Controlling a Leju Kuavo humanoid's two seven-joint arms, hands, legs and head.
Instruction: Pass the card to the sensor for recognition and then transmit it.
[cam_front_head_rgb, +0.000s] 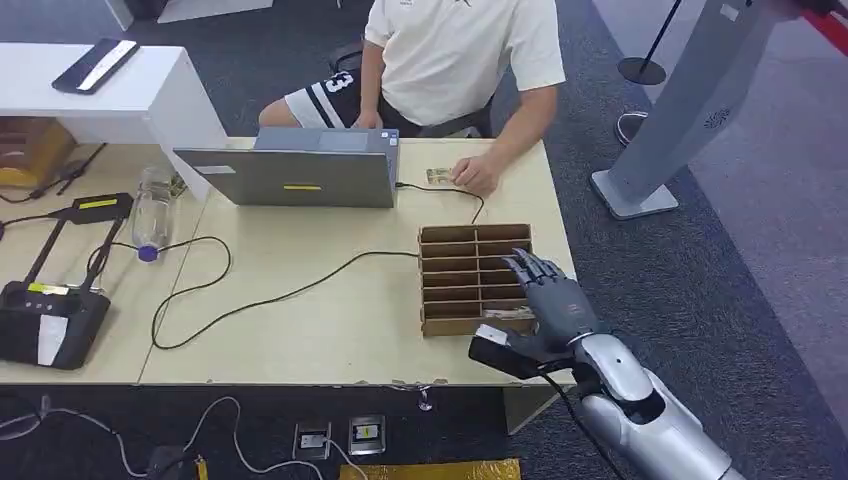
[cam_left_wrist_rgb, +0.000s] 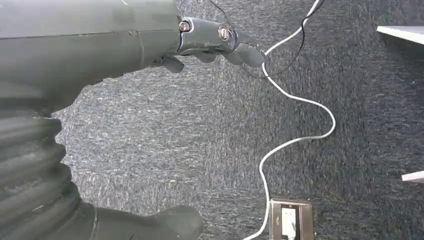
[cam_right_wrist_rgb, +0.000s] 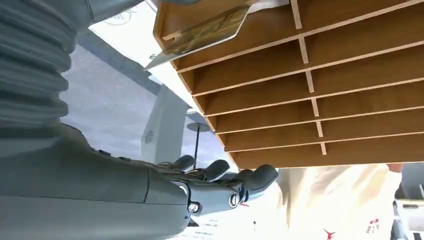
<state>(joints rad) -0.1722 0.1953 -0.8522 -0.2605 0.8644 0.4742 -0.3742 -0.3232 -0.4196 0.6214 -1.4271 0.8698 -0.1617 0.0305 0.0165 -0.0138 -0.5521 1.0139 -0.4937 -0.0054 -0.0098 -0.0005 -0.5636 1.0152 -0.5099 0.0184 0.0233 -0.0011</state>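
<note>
Right hand — over slotted tray, laptop beyond

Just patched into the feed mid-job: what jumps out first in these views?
The right hand hovers with fingers spread over the near right end of the wooden slotted tray on the table; a card lies in the tray's nearest slot. A person sits opposite behind a laptop. The left hand hangs above the carpet.
</note>
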